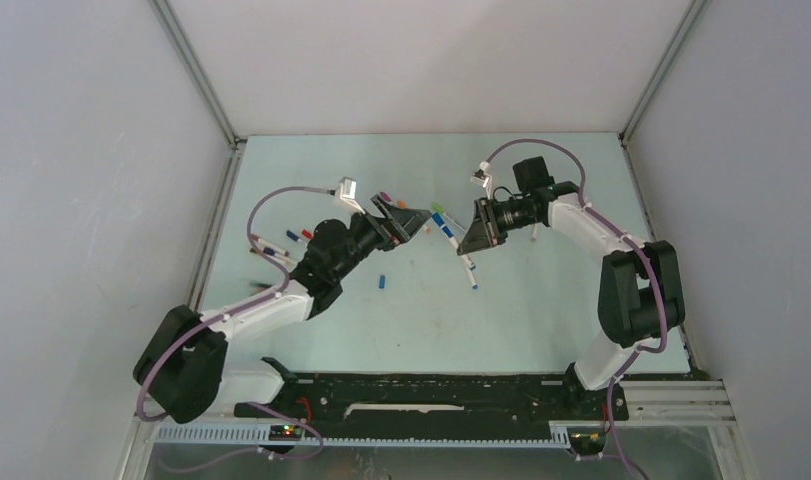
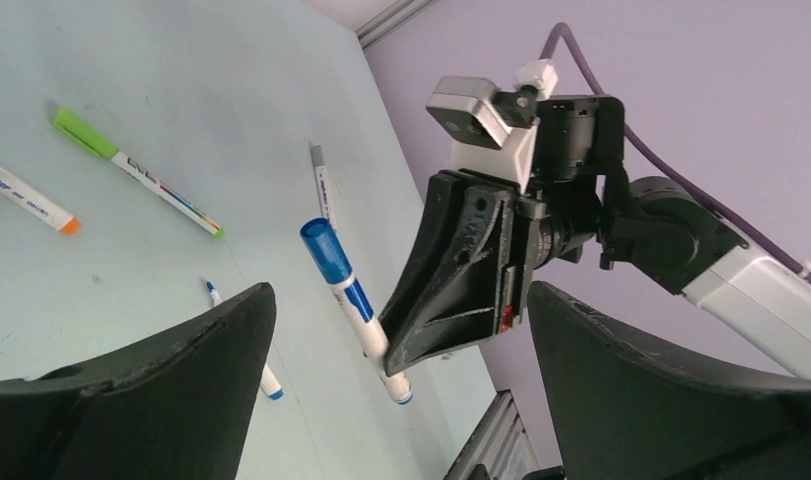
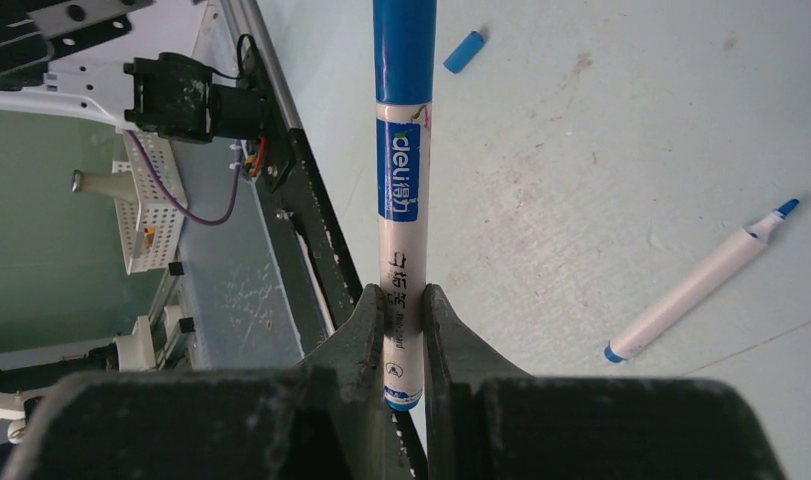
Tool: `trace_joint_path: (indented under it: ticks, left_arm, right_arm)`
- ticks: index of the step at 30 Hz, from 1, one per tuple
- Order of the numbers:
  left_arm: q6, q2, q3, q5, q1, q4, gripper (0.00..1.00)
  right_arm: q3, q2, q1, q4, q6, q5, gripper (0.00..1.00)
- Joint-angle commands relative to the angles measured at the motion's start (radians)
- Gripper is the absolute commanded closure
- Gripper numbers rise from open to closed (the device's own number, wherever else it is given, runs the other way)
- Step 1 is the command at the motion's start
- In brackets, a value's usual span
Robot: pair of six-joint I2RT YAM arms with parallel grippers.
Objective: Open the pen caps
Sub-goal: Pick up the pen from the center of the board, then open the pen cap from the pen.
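Observation:
My right gripper (image 3: 403, 330) is shut on the bottom end of a white pen (image 3: 402, 250), held clear of the table. The pen's blue cap (image 3: 404, 50) is on its far end and points toward the left arm. In the left wrist view the same pen (image 2: 359, 305) sticks out of the right gripper's fingers (image 2: 461, 280), its blue cap (image 2: 324, 250) forward. My left gripper (image 2: 401, 290) is open wide, its fingers on either side of that scene and touching nothing. In the top view the left gripper (image 1: 419, 222) and the right gripper (image 1: 465, 246) face each other closely.
A loose blue cap (image 3: 464, 51) and an uncapped blue pen (image 3: 693, 285) lie on the pale table (image 1: 541, 300). A green-capped pen (image 2: 131, 168), an orange-ended pen (image 2: 26, 195) and a grey-ended pen (image 2: 321, 180) lie further back. More pens (image 1: 281, 242) lie at the left.

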Motion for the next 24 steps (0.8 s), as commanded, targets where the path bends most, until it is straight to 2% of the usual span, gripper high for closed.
trace_joint_path:
  ticks: [1, 4, 17, 24]
  left_arm:
    - [-0.027, 0.049, 0.031, -0.059, -0.023, 0.039, 0.04]
    - [-0.057, 0.090, 0.059, -0.114, -0.040, 0.001, 0.08]
    - [-0.174, 0.203, 0.112, -0.146, -0.072, 0.057, 0.23]
    - [-0.197, 0.233, 0.117, -0.134, -0.072, 0.080, 0.43]
  right_arm:
    - [0.002, -0.021, 0.013, 0.003, -0.019, -0.061, 1.00]
    - [0.002, -0.019, 0.015, 0.003, -0.025, -0.077, 1.00]
    - [0.002, -0.015, 0.040, -0.003, -0.043, -0.085, 1.00]
    - [0.003, -0.015, 0.053, -0.005, -0.050, -0.067, 1.00]
